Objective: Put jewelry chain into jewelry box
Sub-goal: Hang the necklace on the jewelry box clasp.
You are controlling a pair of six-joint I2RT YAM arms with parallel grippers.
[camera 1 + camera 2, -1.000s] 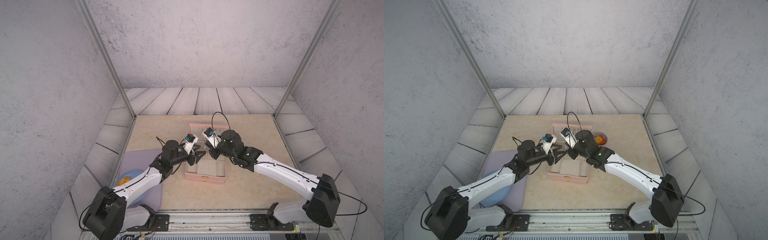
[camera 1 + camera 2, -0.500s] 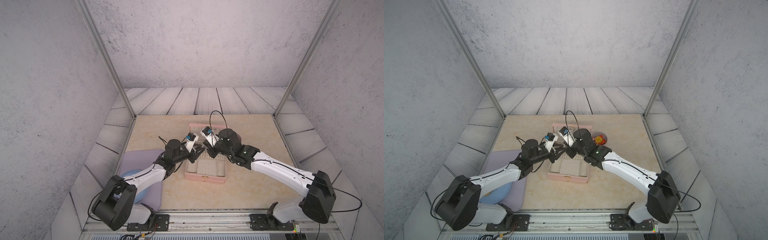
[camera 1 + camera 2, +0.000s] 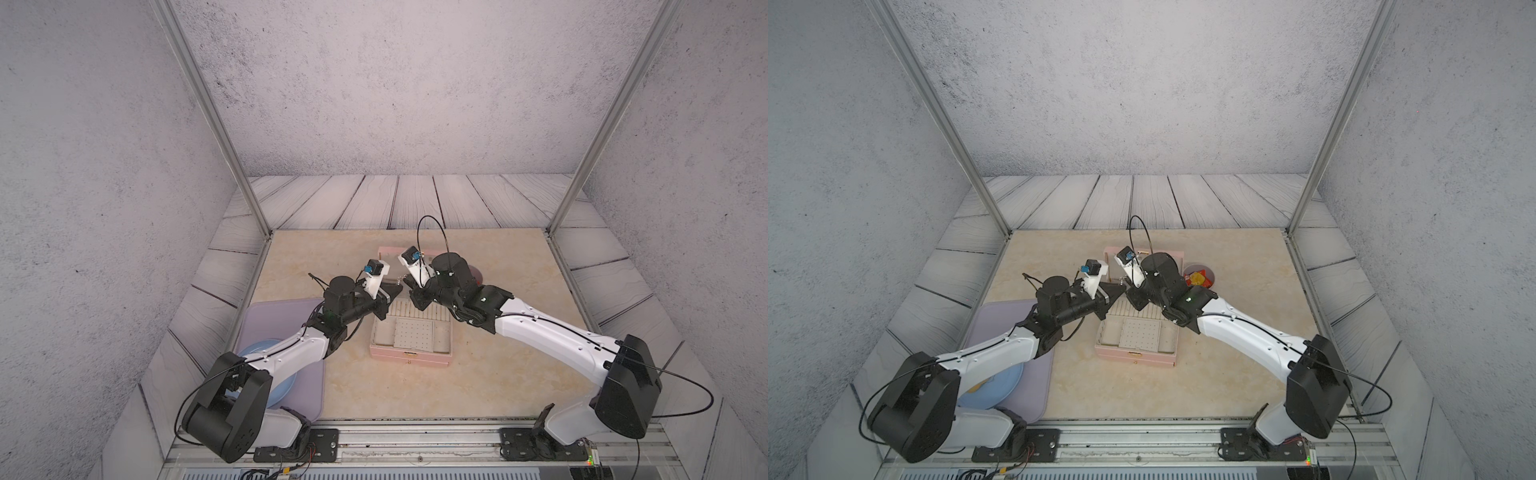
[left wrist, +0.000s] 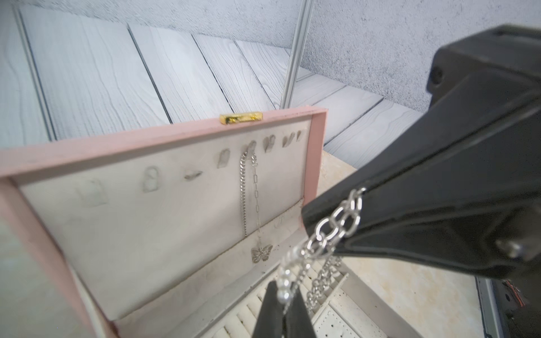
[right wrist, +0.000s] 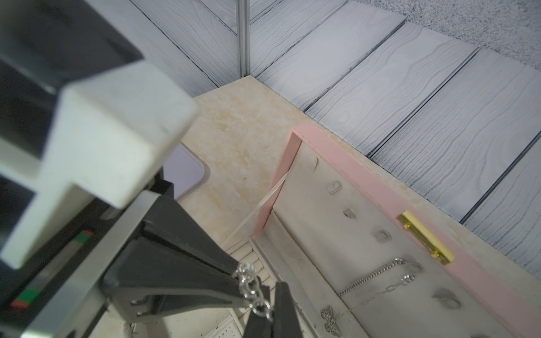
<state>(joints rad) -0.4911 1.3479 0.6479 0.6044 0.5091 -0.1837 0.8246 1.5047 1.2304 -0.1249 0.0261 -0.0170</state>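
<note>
The jewelry chain point(image 4: 336, 225) hangs in the air between the two gripper tips. It is above the far part of the open jewelry box point(image 3: 409, 358), over the ring rolls point(image 3: 419, 311) and just in front of the upright lid point(image 4: 164, 140). The left gripper point(image 4: 282, 304) is closed and pinches the chain beside a few pearl-like beads. The right gripper point(image 4: 328, 216) is closed too, clamped on several chunky links. Slack links droop toward the ring rolls, and whether they touch cannot be told.

A thin necklace point(image 4: 248, 199) with a butterfly pendant hangs from a hook inside the lid, below the gold clasp point(image 4: 241, 118). The box sits in the middle of the beige table point(image 3: 498, 374). A small grey bowl point(image 3: 1212, 276) stands just right of the lid. On the near left lies a lavender tray point(image 3: 286, 316) holding a blue plate point(image 3: 255, 349).
</note>
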